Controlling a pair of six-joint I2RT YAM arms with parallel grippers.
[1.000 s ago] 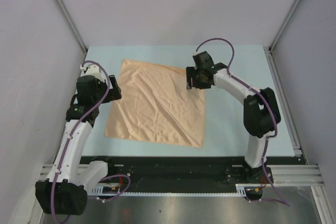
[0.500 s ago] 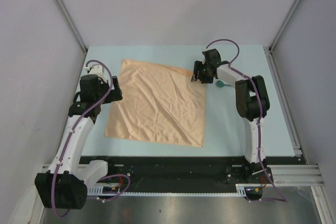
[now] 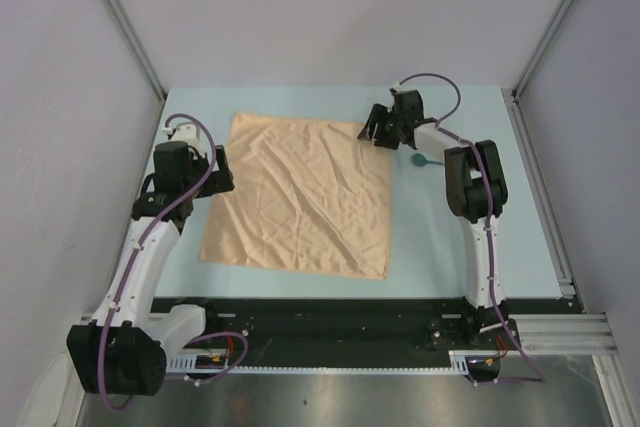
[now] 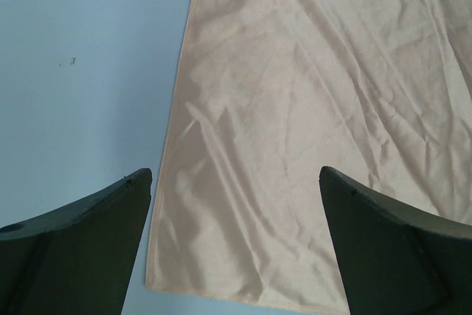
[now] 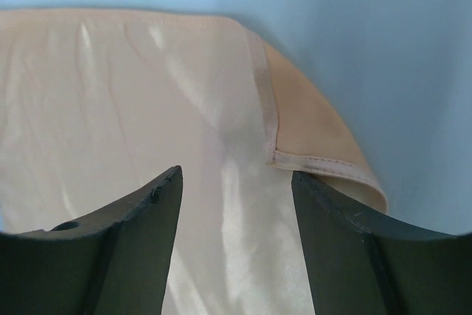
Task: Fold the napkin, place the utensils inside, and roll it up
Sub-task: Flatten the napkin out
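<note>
Pale blue tabletop [image 3: 460, 237] is carrying everything. At its left, the left gripper [image 3: 216, 167] is hovering with jaws wide apart over the left edge of the peach napkin [image 3: 300, 197], which is lying spread flat and creased. Over its far right corner, which is curling back on itself, the right gripper [image 3: 378, 130] is hanging, jaws apart. Just right, the teal spoon [image 3: 421, 159] is resting on the tabletop.

Peach napkin [image 3: 300, 197] spread flat, wrinkled, teal utensil [image 3: 422, 159] just beside it
</note>
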